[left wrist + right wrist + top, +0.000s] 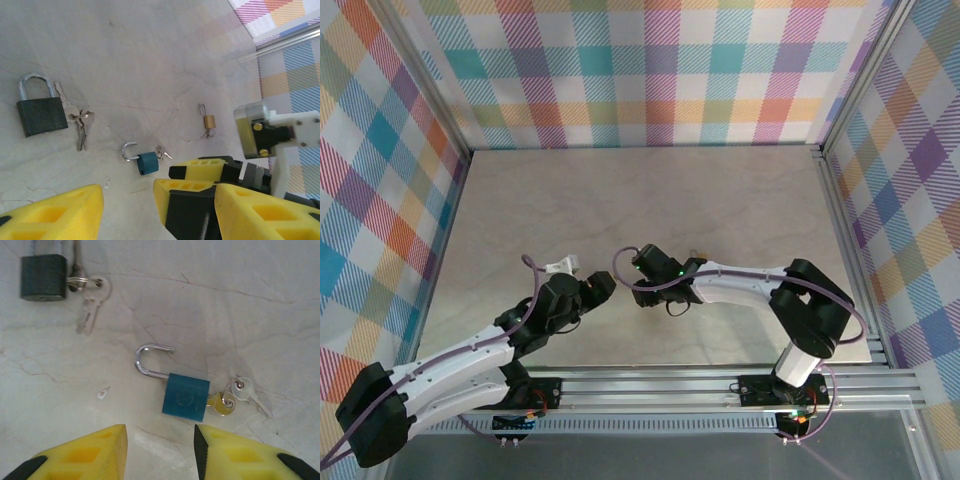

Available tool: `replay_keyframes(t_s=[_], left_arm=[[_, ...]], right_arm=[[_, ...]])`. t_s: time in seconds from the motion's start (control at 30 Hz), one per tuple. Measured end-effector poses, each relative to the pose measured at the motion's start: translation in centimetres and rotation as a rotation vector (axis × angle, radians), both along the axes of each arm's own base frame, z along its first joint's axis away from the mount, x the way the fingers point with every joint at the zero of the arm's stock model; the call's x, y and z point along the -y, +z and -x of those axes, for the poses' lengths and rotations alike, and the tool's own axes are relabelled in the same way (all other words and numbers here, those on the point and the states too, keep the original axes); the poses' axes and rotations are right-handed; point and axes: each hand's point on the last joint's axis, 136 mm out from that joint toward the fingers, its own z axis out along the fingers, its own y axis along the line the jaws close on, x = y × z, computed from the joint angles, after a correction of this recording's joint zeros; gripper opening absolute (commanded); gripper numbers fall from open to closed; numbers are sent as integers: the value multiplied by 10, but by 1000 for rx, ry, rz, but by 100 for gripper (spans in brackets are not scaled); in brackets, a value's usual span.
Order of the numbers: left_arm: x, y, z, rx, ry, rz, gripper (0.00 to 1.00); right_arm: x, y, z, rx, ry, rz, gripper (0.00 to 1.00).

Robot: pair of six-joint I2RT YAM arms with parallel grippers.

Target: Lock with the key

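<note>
Task not begun, as far as could be judged. The blue lock (185,396) lay flat near the middle of the desk (650,190), somewhat toward its near edge, under the spot where the two arms met. Its shackle (147,360) stood open, one leg in the body and the free end clear of it. A brass key (222,404) touched the bottom end of the body and appeared seated in the keyhole, though the entry itself could not be made out; a silver key (245,390) hung on the same ring beside it. The right pincer (159,432) hovered just short of the blue lock, fingers apart, holding nothing. The left pincer (603,288) was close by, fingers likewise apart and empty. Left to do, by this reading: close the shackle into the body, then turn the key. A green lock (43,276), shackle seemingly closed, lay apart from the blue one with its own keys (92,297) touching its side. A small brass lock (209,121) lay farther off; its state was too small to tell. The desk was pale, marbled and veined, with one white scrap (103,393) near the blue lock. Plaid cloth walls (640,70) enclosed three sides; an aluminium rail (720,385) ran along the near edge.
</note>
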Motion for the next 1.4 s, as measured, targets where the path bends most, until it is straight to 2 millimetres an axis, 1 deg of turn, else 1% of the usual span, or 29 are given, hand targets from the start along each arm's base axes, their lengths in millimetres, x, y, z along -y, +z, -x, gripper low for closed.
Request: replay_keyframes(t_s=[0.07, 0.2, 0.3, 0.5, 0.73, 0.83, 0.93, 1.1, 1.2, 1.4], left_arm=[[-2, -1, 0, -3, 6, -8, 61], [-4, -5, 2, -14, 4, -24, 61], [-6, -6, 2, -13, 7, -34, 61], [-10, -3, 3, 2, 11, -46, 61], [-13, -4, 4, 1, 13, -60, 61], [-13, -3, 4, 3, 14, -58, 61], [-13, -4, 4, 3, 13, -59, 61], [-13, -4, 4, 3, 13, -59, 61], [-13, -4, 4, 3, 13, -59, 61], [-12, -5, 4, -1, 12, -63, 61]], right_arm=[[4, -8, 1, -18, -21, 29, 48], [9, -20, 1, -44, -47, 72, 49], [10, -21, 1, -51, -60, 80, 48], [3, -25, -4, -58, -68, 91, 46], [4, -27, -8, -57, -93, 127, 45], [5, -28, -10, -49, -102, 155, 38], [6, -28, -13, -43, -108, 173, 34], [4, -29, -15, -40, -107, 183, 32], [3, -29, -15, -38, -103, 189, 28], [3, -28, -15, -34, -95, 198, 22]])
